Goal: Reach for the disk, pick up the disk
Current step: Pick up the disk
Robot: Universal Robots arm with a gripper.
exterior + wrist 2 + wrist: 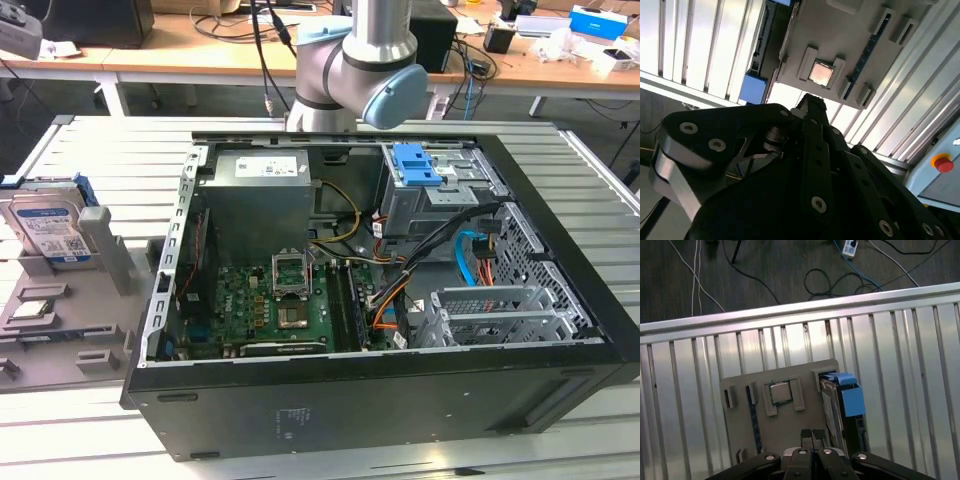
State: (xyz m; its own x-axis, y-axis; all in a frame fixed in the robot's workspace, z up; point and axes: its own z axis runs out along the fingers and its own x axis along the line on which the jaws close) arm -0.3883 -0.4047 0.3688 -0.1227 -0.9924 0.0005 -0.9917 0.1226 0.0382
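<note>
At nine o'clock in the exterior view, the disk (45,225) stands on edge in a slot of a grey holder (100,290). Its white-and-blue label faces the camera and its blue frame shows along the far edge. The holder lies flat on the slatted metal desk (110,150), just beside the open computer case (400,400) that takes up the middle of that view. A small square silver chip (30,310) sits in a shallow pocket of the holder, toward seven o'clock from the disk. Inside the case, near one o'clock from its centre, a flat blue latch (415,165) lies on top of a metal drive cage. The arm (360,70) rises at twelve o'clock behind the case.

In the first wrist view the claw (812,432) hangs above the holder (785,430) with its two black fingers pressed together and nothing between them. The fingertips sit over the plate between the chip (780,392) and the disk (840,400), apart from both. From this angle the disk is seen along its upper edge, its blue frame on the side away from the chip. A dark narrow strip (754,415) lies in a groove on the chip's other side. The desk (890,365) ends beyond the holder, and a dark floor (765,270) with loose cables lies past it.

In the second wrist view the claw (812,100) points toward the holder (855,40), with the chip (821,74) just past its tip. The blue corner of the disk (752,89) is off to one side. A red button (942,163) shows at the frame's edge.
</note>
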